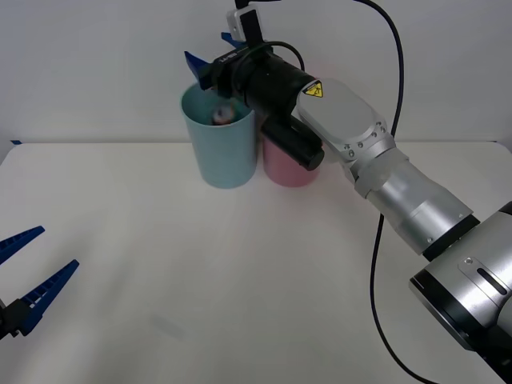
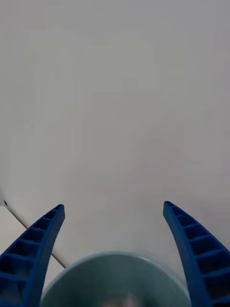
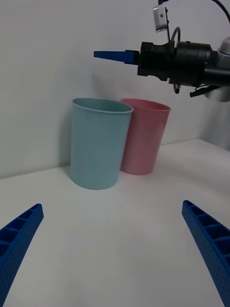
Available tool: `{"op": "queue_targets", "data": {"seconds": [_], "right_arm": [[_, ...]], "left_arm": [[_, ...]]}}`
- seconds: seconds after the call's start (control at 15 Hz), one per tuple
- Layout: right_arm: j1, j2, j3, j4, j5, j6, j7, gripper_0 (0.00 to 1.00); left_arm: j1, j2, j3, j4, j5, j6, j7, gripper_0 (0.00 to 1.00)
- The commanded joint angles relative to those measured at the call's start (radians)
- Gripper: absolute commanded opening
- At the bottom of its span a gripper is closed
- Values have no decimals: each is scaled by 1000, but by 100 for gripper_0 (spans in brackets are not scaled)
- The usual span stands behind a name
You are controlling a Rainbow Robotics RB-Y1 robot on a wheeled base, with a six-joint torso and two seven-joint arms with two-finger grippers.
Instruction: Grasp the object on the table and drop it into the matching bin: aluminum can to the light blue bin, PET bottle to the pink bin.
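The right gripper (image 1: 210, 50) hangs spread and released over the light blue bin (image 1: 218, 140); what looks like the can (image 1: 222, 114) is falling inside. The pink bin (image 1: 282, 166) touches it on the white table (image 1: 200, 272), against a pale wall (image 1: 96, 64). The left gripper (image 1: 28, 272) waits spread wide, well above the table's near left edge.

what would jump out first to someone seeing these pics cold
The right tool, blue fingers spread wide, hangs over the light blue bin at the far side of the table. Into that bin falls the red can, silver top showing. The pink bin stands right beside it, and the left tool waits open, well above the near left edge.
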Motion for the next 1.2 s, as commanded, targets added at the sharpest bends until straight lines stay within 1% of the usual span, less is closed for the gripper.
{"op": "queue_targets", "data": {"seconds": [0.07,0.33,0.53,0.67,0.73,1.0,1.13,1.2], "right_arm": [[2,0,0,0,-12,0,8,100],[37,-11,0,-48,-20,0,18,100],[107,-44,9,-154,-20,-2,21,100],[187,-91,20,-270,-20,-8,21,100],[224,-115,18,-324,-20,-29,21,100],[410,-242,18,-574,-24,-81,21,100],[480,-293,17,-665,-36,-101,22,100],[534,-322,3,-725,-40,-129,25,100]], "left_arm": [[0,0,0,0,0,0,0,100],[0,0,0,0,0,0,0,100],[0,0,0,0,0,0,0,100],[0,0,0,0,0,0,0,100],[0,0,0,0,0,0,0,100],[0,0,0,0,0,0,0,100],[0,0,0,0,0,0,0,100],[0,0,0,0,0,0,0,100]]}}
